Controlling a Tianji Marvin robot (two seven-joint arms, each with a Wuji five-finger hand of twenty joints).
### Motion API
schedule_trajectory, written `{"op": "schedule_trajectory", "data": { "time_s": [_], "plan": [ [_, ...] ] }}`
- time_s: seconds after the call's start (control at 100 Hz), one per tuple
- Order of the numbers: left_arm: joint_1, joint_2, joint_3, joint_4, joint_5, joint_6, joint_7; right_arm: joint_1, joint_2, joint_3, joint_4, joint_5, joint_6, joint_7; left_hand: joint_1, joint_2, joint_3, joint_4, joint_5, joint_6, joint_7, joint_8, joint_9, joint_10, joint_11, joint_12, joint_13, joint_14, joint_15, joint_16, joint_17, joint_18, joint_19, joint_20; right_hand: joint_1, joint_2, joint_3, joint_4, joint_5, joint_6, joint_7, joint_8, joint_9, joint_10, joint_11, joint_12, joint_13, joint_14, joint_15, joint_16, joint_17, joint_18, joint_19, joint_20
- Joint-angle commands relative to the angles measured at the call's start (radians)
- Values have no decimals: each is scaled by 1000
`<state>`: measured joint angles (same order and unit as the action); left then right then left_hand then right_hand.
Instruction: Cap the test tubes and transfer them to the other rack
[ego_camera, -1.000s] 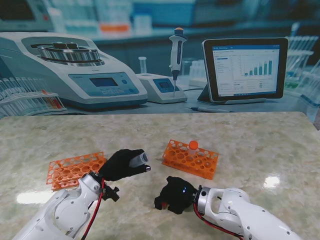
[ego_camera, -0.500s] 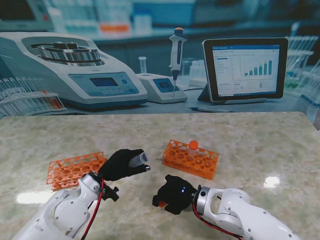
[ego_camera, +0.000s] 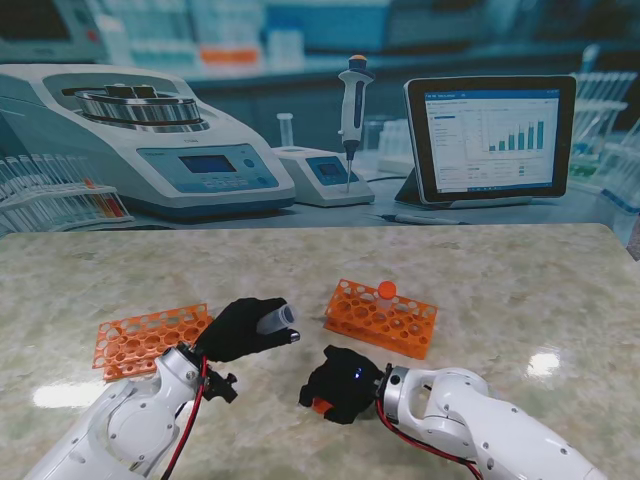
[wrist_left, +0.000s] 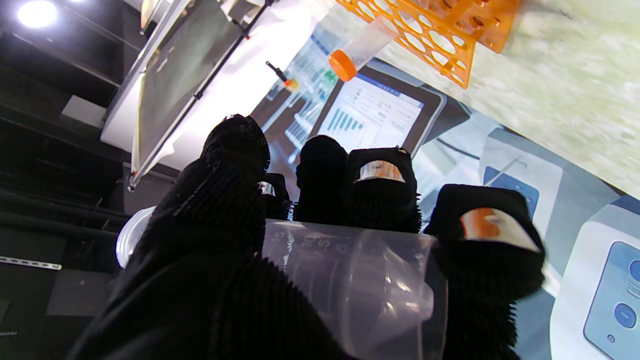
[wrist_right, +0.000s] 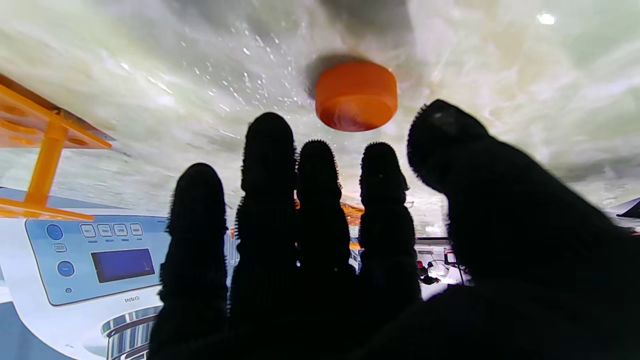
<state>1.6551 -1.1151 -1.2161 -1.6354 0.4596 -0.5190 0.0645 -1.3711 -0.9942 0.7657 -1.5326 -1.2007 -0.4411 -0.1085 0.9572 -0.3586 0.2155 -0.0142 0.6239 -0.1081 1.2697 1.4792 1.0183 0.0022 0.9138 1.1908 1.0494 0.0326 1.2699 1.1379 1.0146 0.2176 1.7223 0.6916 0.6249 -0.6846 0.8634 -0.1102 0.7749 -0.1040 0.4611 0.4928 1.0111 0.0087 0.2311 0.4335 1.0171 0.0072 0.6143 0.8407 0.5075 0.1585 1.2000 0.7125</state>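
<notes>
My left hand (ego_camera: 240, 328) is lifted off the tabletop (ego_camera: 520, 290), with its fingers (wrist_left: 380, 187) wrapped around a clear, uncapped test tube (wrist_left: 350, 280). From the stand view the tube's open mouth sticks out past the fingers and points toward my right. Graduation marks show on its wall in the left wrist view. Just to the left of that hand lies the left rack (ego_camera: 150, 338), orange and flat on the tabletop; I cannot make out any tube in it.

My right hand (ego_camera: 340, 383) sits low over the tabletop, nearer to me than the left hand, palm down. In the right wrist view its four fingers (wrist_right: 270, 165) stand side by side with the thumb set apart, and they grip nothing. An orange cap (wrist_right: 356, 95) lies on the tabletop just beyond the fingertips, between the thumb and the nearest finger but touching neither. From the stand view a bit of orange shows at the edge of that hand.

The right rack (ego_camera: 385, 318) stands farther from me, beyond my right hand and to the right of my left hand. One capped tube (ego_camera: 386, 292) with an orange top stands upright in it.
</notes>
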Motion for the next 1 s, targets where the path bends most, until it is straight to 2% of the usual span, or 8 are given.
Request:
{"op": "schedule_trajectory", "data": {
  "time_s": [0.0, 0.38, 0.93, 0.99],
  "plan": [
    [4, 0, -1, -7, 1, 1, -2, 3, -5, -8, 10, 2, 7, 5, 33, 39, -9, -7, 11, -61, 84, 65, -10, -41, 8, 0, 5, -16, 20, -7, 48, -50, 155, -25, -24, -12, -8, 18, -39, 19, -14, 15, -26, 18, 17, 13, -24, -8, -51, -8, -17, -2, 0, 26],
    [1, 0, 1, -3, 1, 2, -1, 29, -3, -38, 48, 9, 16, -1, 34, 39, -8, -7, 11, -61, 84, 65, -10, -40, 8, 0, 5, -16, 20, -7, 48, -50, 155, -25, -24, -32, -8, 13, -24, 11, 0, 62, -5, 13, 71, 83, -17, -27, -36, 0, 9, -16, -15, 16],
    [-1, 0, 3, -2, 1, 3, -2, 46, -4, -60, 91, 8, 29, -47, 34, 39, -8, -7, 11, -62, 84, 65, -9, -41, 7, 0, 4, -16, 19, -7, 48, -50, 155, -25, 12, -72, 40, 12, 14, -2, 45, 138, 42, 7, 140, 171, 80, -39, -61, -8, 120, -22, -23, -29],
    [-1, 0, 3, -2, 1, 3, -2, 48, -5, -66, 96, 10, 29, -51, 33, 40, -8, -7, 11, -62, 84, 65, -9, -41, 7, 0, 4, -16, 19, -7, 48, -50, 155, -25, 20, -79, 43, -3, 14, -9, 53, 150, 45, 6, 154, 199, 93, -41, -69, -6, 134, -26, -23, -36]
  ]
}}
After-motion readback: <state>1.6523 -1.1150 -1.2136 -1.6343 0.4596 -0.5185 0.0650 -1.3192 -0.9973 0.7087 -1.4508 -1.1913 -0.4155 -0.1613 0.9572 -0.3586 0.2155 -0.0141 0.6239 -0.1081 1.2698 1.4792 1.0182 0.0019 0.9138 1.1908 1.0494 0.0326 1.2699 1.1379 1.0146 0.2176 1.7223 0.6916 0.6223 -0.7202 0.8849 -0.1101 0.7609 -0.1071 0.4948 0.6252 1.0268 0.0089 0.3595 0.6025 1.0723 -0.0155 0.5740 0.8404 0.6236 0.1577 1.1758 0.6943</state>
